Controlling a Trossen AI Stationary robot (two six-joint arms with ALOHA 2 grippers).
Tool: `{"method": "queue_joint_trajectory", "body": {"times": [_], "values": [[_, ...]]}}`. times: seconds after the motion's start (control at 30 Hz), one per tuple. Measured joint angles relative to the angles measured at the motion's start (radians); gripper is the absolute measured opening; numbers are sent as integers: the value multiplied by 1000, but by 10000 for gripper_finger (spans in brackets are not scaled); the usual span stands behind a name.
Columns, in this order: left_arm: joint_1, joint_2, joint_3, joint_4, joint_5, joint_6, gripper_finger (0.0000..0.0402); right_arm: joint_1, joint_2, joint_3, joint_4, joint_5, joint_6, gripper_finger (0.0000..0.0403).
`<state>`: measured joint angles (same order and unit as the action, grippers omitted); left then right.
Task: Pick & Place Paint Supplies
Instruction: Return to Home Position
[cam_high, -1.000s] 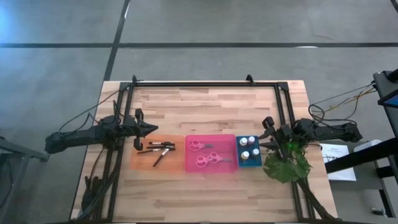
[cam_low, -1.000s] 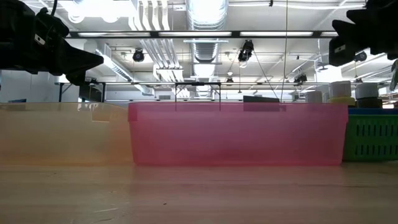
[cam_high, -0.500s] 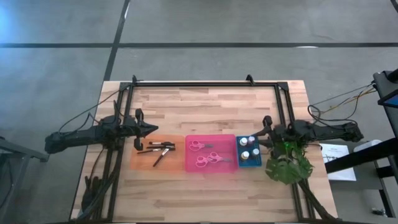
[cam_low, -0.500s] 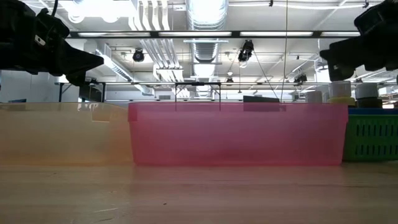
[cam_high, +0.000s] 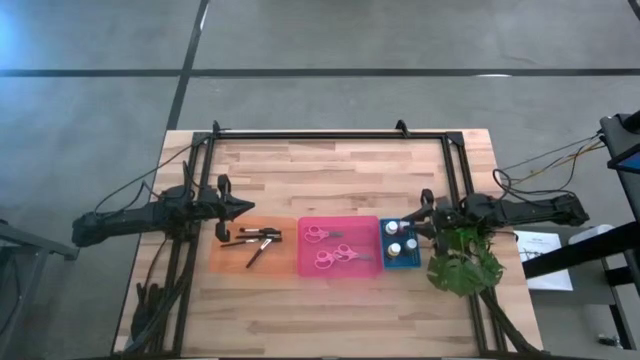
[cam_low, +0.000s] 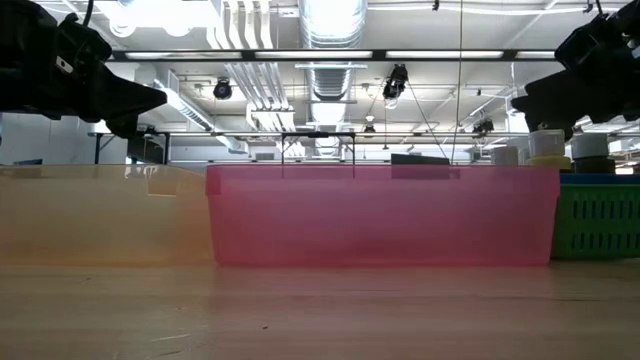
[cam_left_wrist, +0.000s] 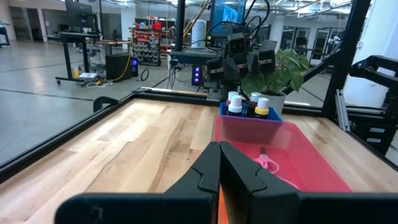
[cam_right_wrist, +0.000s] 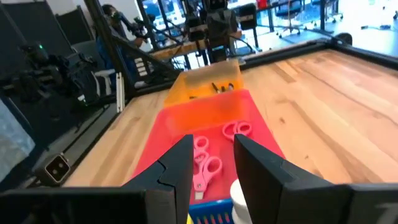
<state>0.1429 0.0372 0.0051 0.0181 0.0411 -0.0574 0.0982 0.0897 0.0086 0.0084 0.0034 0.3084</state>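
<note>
The sorting looks finished. The brushes (cam_high: 258, 240) lie in the orange tray (cam_high: 225, 262), three scissors (cam_high: 322, 234) lie in the pink tray (cam_high: 365, 235), and the paint bottles (cam_high: 397, 235) stand in the blue bin (cam_high: 400, 263). I see no supply outside a tray, so I judge only the pull-back to rest is left.

My left claw (cam_high: 245, 208) hangs just beside the orange tray's outer end, fingers together, holding nothing. My right claw (cam_high: 411, 214) hovers above the blue bin's outer edge, fingers apart and empty.

The plant (cam_high: 462, 265) crowds my right arm. The black frame rail (cam_high: 330, 135) borders the table (cam_high: 330, 170), with bare wood in front of it.
</note>
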Motion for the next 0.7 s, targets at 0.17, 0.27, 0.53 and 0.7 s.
{"method": "queue_joint_trajectory", "body": {"times": [0.17,0.27,0.53,0.7], "values": [[0,0,0,0,0,0,12,0,27,0,1,0,-9,111],[0,0,0,0,0,0,12,0,33,0,0,-2,-29,111],[-1,0,0,0,0,0,12,0,35,0,2,-2,-27,111],[-1,0,0,0,0,0,12,0,36,0,2,-2,-27,111]]}}
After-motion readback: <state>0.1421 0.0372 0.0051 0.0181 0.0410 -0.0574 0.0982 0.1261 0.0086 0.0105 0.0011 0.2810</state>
